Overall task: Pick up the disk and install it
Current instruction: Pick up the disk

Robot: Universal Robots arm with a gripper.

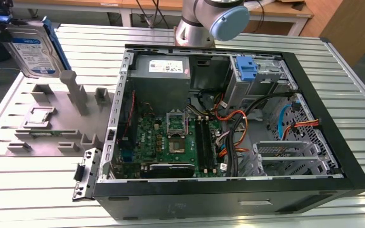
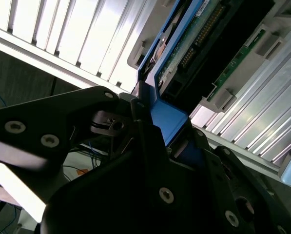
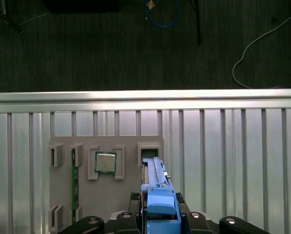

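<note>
Aloft — claw [image 3: 158, 208] grips disk [image 1: 36, 50], case [image 1: 233, 189] open

Even, bright light, with soft shadow inside the computer case [image 1: 220, 199]. The ribbed metal table [image 2: 62, 34] glares white in the second wrist view; the floor [image 3: 111, 44] in the first wrist view is dim.
</note>
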